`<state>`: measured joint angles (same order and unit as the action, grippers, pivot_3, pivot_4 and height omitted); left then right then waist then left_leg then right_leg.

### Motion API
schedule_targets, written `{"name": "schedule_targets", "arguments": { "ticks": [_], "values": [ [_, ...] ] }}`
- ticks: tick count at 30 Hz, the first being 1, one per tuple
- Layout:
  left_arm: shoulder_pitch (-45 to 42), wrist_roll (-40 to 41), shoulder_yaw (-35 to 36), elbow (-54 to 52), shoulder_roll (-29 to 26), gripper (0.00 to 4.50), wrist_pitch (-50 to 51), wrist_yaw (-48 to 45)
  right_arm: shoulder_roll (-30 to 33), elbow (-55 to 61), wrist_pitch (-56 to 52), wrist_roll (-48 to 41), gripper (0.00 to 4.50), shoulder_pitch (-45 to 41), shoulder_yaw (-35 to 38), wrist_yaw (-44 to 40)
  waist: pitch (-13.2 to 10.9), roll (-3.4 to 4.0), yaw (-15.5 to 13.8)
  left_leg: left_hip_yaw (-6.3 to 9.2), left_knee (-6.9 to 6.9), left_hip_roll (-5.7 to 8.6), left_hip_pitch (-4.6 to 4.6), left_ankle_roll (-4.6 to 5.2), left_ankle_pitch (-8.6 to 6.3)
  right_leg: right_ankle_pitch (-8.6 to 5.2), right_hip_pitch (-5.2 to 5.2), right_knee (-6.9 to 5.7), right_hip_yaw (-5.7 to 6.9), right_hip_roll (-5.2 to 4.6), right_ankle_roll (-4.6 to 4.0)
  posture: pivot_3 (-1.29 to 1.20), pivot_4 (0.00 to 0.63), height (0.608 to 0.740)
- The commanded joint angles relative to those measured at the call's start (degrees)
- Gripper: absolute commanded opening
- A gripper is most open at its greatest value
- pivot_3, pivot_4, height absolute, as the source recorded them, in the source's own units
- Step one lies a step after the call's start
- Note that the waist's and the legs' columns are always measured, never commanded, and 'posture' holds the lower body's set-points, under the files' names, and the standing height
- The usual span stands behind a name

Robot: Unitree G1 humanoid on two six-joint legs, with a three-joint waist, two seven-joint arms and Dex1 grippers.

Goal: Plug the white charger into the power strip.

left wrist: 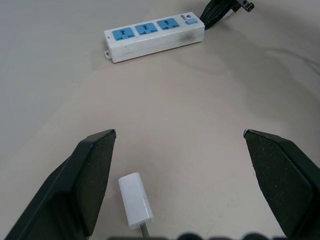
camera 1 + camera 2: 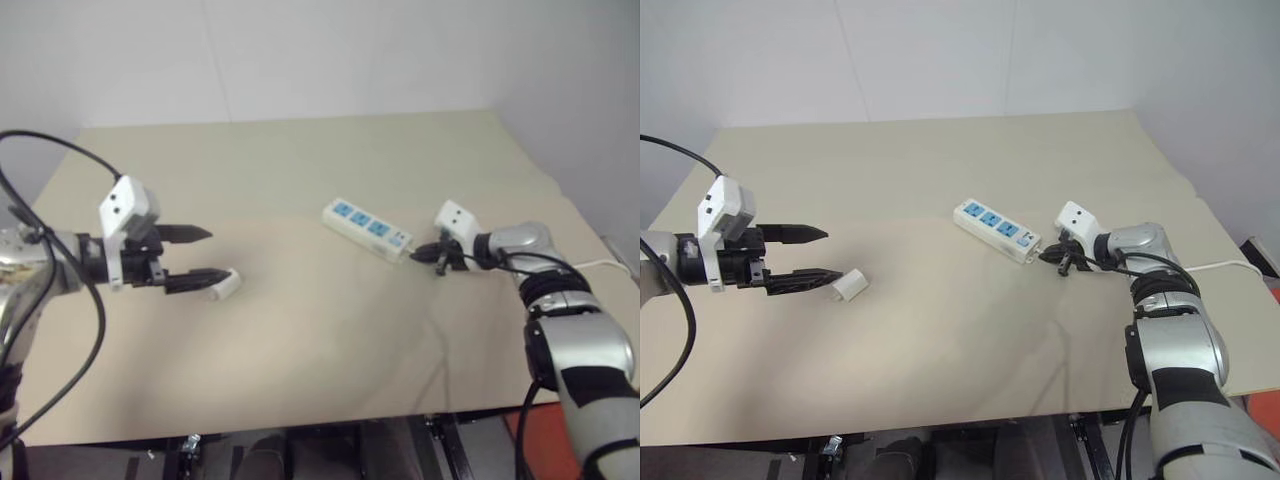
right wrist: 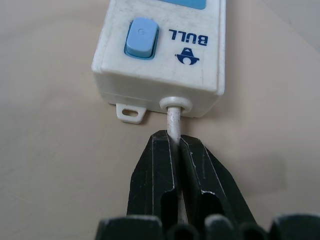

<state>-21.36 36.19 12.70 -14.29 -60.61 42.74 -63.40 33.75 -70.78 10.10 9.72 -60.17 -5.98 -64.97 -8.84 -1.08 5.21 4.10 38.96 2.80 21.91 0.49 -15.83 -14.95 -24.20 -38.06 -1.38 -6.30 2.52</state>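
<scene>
on the left of the tan tabletop [image 2: 300, 340], the left hand [image 2: 810, 258] hovers with its fingers spread wide and nothing in them; the white charger [image 2: 849, 285] lies flat just beside the lower fingertip. right of the middle, the power strip [image 2: 367, 229] lies slantwise, its blue sockets facing up. at its switch end, the right hand [image 3: 178, 145] is clenched on the thin white cord [image 3: 173, 122] just where it leaves the strip.
</scene>
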Motion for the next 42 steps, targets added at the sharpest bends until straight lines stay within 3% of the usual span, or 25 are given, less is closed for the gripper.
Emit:
{"name": "schedule_targets", "arguments": {
  "ticks": [1, 10, 18, 24, 31, 38, 42],
  "values": [
    [0.49, 1.21, 2.21, -1.80, -0.04, 4.50, 0.19, 0.63, 1.68, 8.15, -4.39, -3.26, 0.02, 3.76, 1.90, -2.13, 0.00, 0.00, -0.29, 0.00, 0.00, 0.00, 0.01, 0.00, 0.00, 0.00, 0.00, 0.01, 0.00, 0.00, 0.00, 0.00, 0.150, 0.740],
    [1.49, 2.52, 2.00, -2.74, 0.86, 4.50, 0.72, 1.86, 3.64, 61.73, -39.48, -8.68, 0.02, 28.28, 6.71, 6.53, 0.00, 0.00, -2.36, 0.04, 0.01, -0.02, 0.18, 0.10, -0.07, 0.00, -0.15, -0.03, 0.03, -0.01, 0.01, 0.00, 0.150, 0.740],
    [0.47, 2.73, 0.99, -2.40, 1.19, 4.50, 0.83, 1.96, 2.06, 83.97, -53.41, -10.84, 0.02, 40.18, 6.62, 14.14, 0.00, 0.00, -2.85, 0.01, 0.03, 0.03, 0.06, 0.19, -0.11, 0.00, -0.12, 0.03, 0.01, 0.00, 0.01, 0.00, 0.150, 0.740],
    [-0.20, 2.62, 0.31, -2.24, 1.40, 4.50, 0.87, 1.98, 1.24, 91.24, -59.09, -16.10, 2.02, 42.31, 6.87, 15.41, 0.00, 0.00, -2.77, -0.02, 0.03, 0.06, -0.04, 0.19, -0.11, 0.00, -0.10, 0.04, -0.06, 0.01, 0.01, 0.00, 0.150, 0.740],
    [-0.53, 2.61, 0.22, -2.01, 1.57, 4.50, 0.90, 2.01, 1.41, 88.81, -58.14, -19.89, 4.41, 41.47, 10.05, 17.94, 0.00, 0.00, -2.94, -0.02, 0.03, 0.10, -0.09, 0.19, -0.11, 0.00, -0.05, 0.06, -0.06, 0.00, 0.01, 0.00, 0.150, 0.740],
    [-1.60, 2.61, -0.20, -1.14, 1.88, 4.50, 0.71, 1.72, 2.83, 88.14, -54.79, -25.34, 4.47, 43.48, 15.55, 17.08, 0.00, -0.01, -3.04, -0.01, 0.03, 0.10, -0.08, 0.20, -0.11, 0.00, -0.04, 0.06, -0.05, 0.00, 0.01, 0.00, 0.150, 0.740],
    [-2.33, 2.70, -0.78, -1.08, 2.36, 4.50, 0.89, 1.58, -3.43, 85.54, -46.81, -31.07, 4.47, 44.05, 20.59, 17.84, -0.01, -0.01, -2.87, -0.03, 0.02, 0.11, -0.13, 0.20, -0.11, 0.00, -0.01, 0.06, -0.08, 0.00, 0.01, 0.00, 0.150, 0.740]
  ]
}}
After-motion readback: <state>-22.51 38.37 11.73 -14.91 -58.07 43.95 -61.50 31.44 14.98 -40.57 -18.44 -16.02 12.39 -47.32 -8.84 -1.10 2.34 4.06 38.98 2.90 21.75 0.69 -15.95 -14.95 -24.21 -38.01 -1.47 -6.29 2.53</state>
